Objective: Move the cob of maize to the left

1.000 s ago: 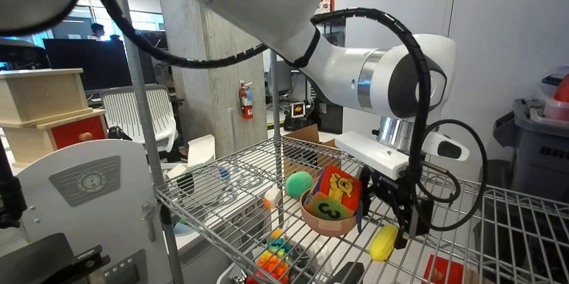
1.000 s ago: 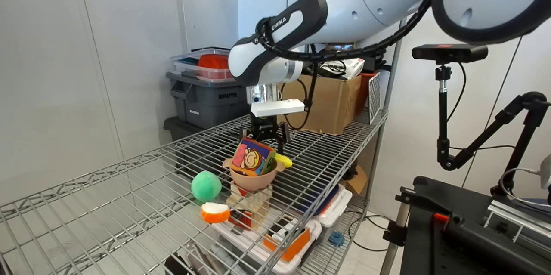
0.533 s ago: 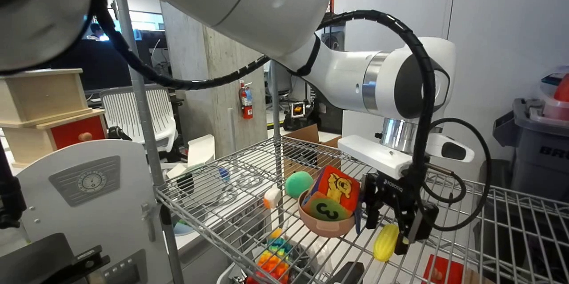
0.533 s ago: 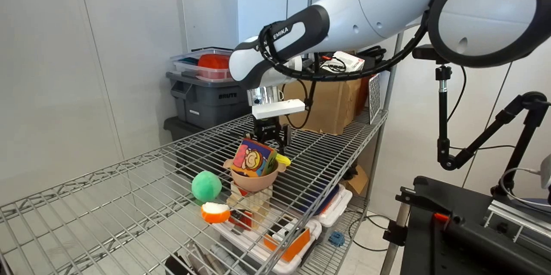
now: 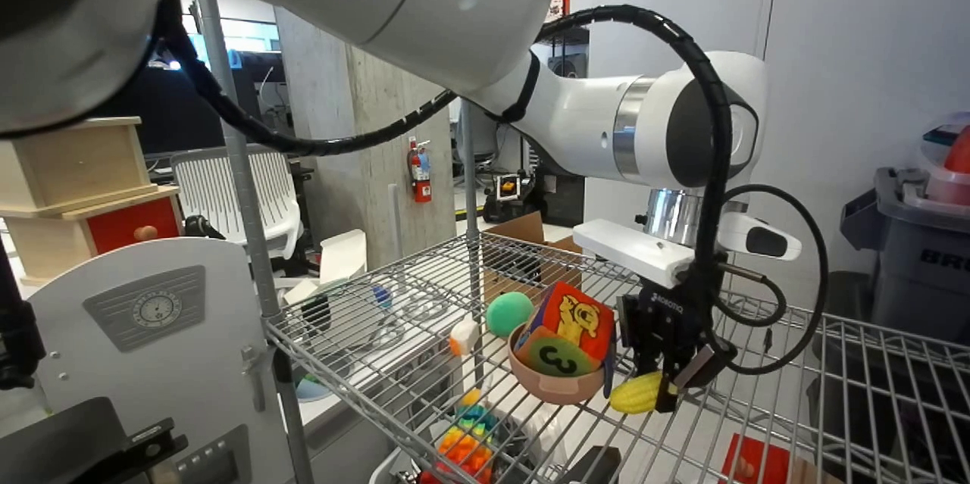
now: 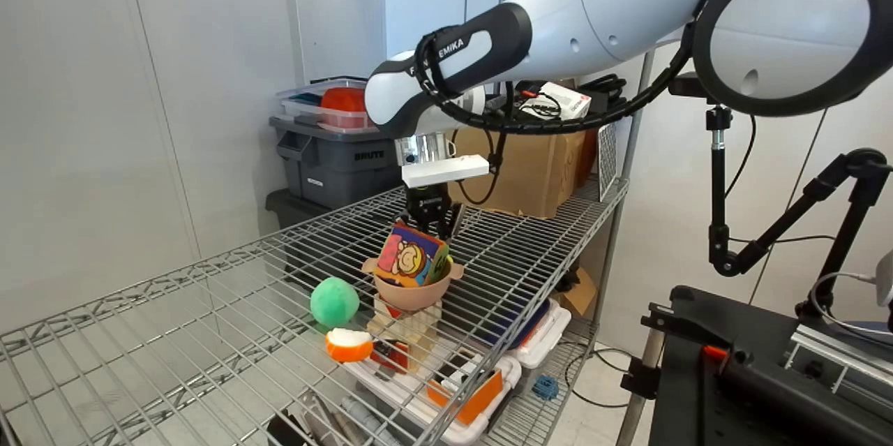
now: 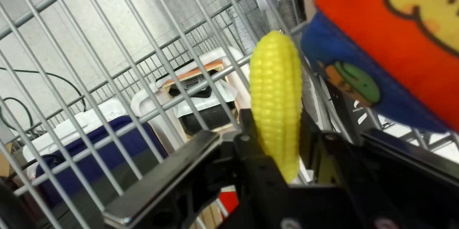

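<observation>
Listed left to right, in an exterior view: orange-and-white toy (image 5: 464, 336); green ball (image 5: 509, 314); pinkish-brown bowl (image 5: 557, 388), on wire surface (image 5: 342, 387), with picture cube (image 5: 577, 325) tilted inside; just beside bowl, yellow cob of maize (image 5: 633, 395), contact with surface undetermined; next, pincer (image 5: 655, 385), closed on cob, parted only by its thickness, both flanks pinched in wrist view.

Block (image 5: 574, 321) in bowl (image 5: 557, 388), cob (image 5: 635, 395) beside — shelf (image 6: 202, 268) beneath

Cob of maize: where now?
In the wrist view the cob of maize is right of centre, held in the gripper, left of the toy block. In an exterior view, it's just right of the bowl.
</observation>
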Robot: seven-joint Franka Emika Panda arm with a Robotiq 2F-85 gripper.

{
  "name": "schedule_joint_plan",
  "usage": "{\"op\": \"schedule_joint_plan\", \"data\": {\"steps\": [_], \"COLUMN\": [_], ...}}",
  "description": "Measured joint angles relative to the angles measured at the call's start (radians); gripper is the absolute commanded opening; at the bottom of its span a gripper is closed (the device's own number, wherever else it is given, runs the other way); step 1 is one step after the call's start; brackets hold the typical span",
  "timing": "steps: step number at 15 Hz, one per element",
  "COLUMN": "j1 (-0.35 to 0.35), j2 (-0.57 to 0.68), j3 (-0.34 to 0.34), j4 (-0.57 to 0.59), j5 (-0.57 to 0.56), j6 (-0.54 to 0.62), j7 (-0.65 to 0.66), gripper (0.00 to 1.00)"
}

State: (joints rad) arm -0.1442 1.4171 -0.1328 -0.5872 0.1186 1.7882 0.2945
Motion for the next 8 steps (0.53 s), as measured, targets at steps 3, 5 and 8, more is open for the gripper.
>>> {"op": "schedule_joint_plan", "data": {"steps": [3, 5, 8], "j1": [-0.026, -0.044, -0.056], "j2": [-0.012, -0.041, -0.115], "j3": [-0.007, -0.007, -0.004], "j4": [0.020, 0.032, 0.044], "j5": [0.000, 0.001, 0.003], "j6": [-0.007, -0.025, -0.065], "j7": [0.000, 0.000, -0.009], "gripper": [0.08, 0.08, 0.08]}}
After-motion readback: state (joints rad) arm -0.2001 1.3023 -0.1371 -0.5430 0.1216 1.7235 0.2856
